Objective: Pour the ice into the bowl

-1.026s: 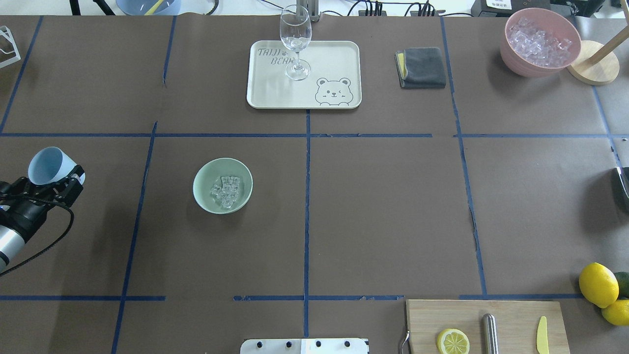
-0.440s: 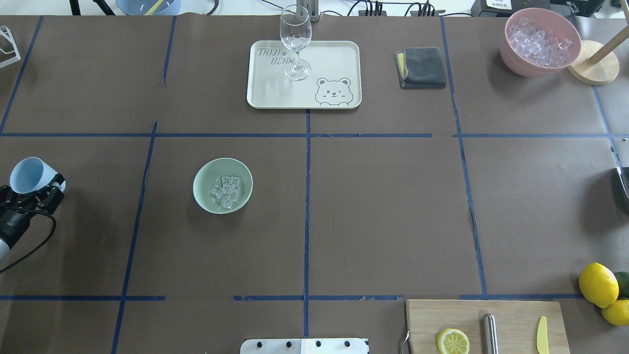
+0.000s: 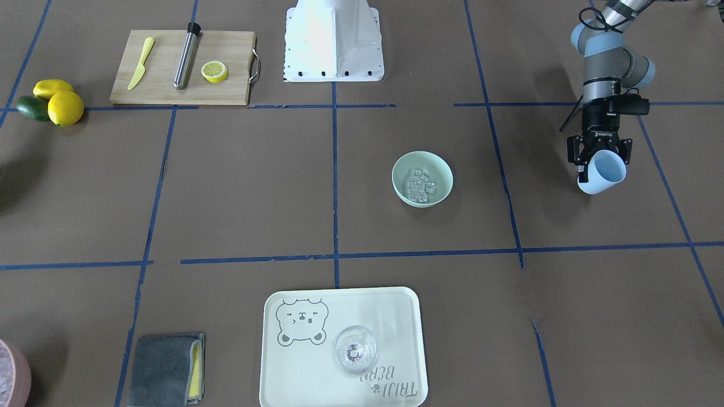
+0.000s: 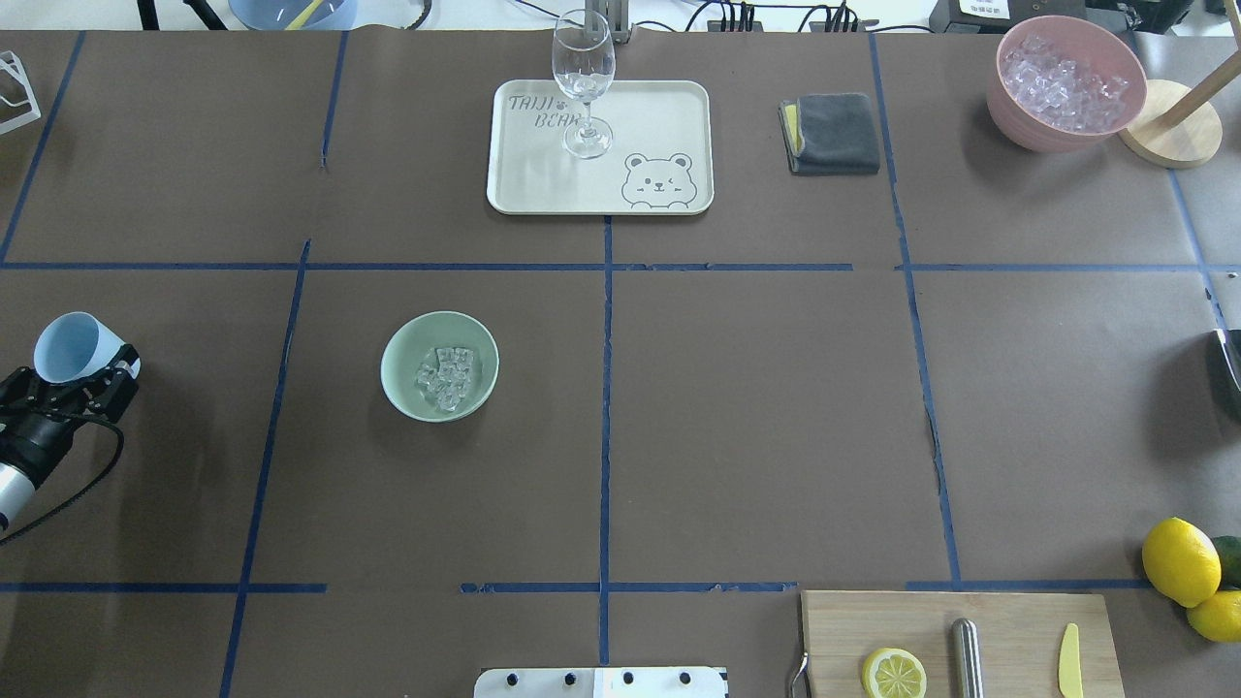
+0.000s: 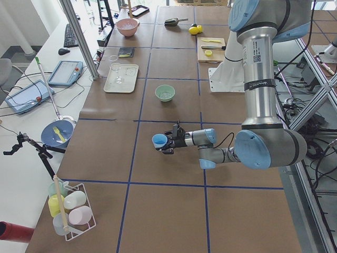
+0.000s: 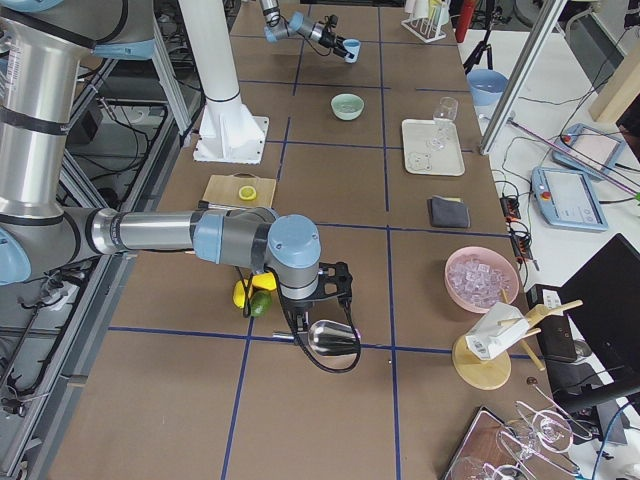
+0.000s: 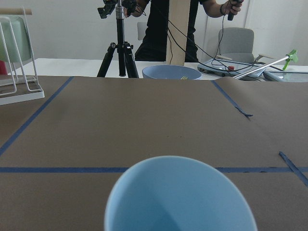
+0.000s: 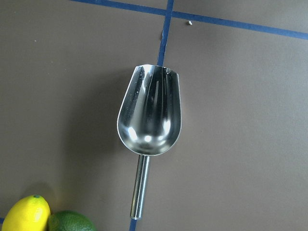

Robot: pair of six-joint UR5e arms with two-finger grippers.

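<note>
The mint-green bowl [image 4: 439,365] [image 3: 422,180] sits left of the table's centre with the ice [image 4: 444,376] [image 3: 419,185] lying in it as small clear cubes. Far to its left my left gripper [image 4: 82,380] [image 3: 599,155] is shut on a light blue cup [image 4: 70,346] [image 3: 604,172], standing upright on the table. In the left wrist view the cup [image 7: 180,197] looks empty inside. My right gripper [image 6: 318,298] hovers over a metal scoop [image 8: 150,115] lying on the table. That gripper is open.
A cream tray [image 4: 504,199] with a wine glass [image 4: 583,82] stands at the back centre, with a grey cloth [image 4: 832,133] and a pink bowl of ice [image 4: 1066,82] further right. A cutting board [image 4: 1008,620] and lemons [image 4: 1181,560] lie front right.
My left gripper carried the blue cup further left, away from the bowl, then eased slightly back to the right. The bowl and ice stayed put.
</note>
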